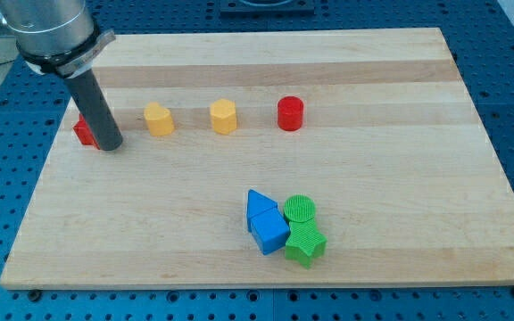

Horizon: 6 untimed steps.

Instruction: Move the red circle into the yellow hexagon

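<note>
Arm enters from the far left corner. Its metallic grey wrist narrows to a straight dark rod, upright, with my tip (110, 147) resting at bench level, far left.

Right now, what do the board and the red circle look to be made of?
The board looks like pale wood, matte: visible grain and glued strips. The red circle is probably plastic or painted wood: uniform colour, smooth sides, slight sheen. I can't tell which.

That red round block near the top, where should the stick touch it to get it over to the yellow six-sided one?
No grip, only a push. The red circle sits to the view's right of the yellow hexagon, so my tip should probably press its right side, centred, pushing left. My tip is now far left, beside another red block.
</note>
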Available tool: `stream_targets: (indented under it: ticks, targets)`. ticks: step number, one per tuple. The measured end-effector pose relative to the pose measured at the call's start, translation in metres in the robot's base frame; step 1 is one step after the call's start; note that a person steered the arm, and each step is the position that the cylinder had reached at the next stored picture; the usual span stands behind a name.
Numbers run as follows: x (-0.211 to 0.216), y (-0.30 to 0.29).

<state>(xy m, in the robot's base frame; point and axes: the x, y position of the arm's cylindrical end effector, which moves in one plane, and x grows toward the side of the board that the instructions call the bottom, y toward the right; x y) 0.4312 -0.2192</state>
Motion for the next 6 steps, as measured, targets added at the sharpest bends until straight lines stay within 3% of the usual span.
stream_targets:
  ticks: [1, 3, 4, 6]
  targets:
    - [0.017, 0.026]
    - [0.024, 0.239]
    - [0.012, 0.317]
    - [-0.044, 0.298]
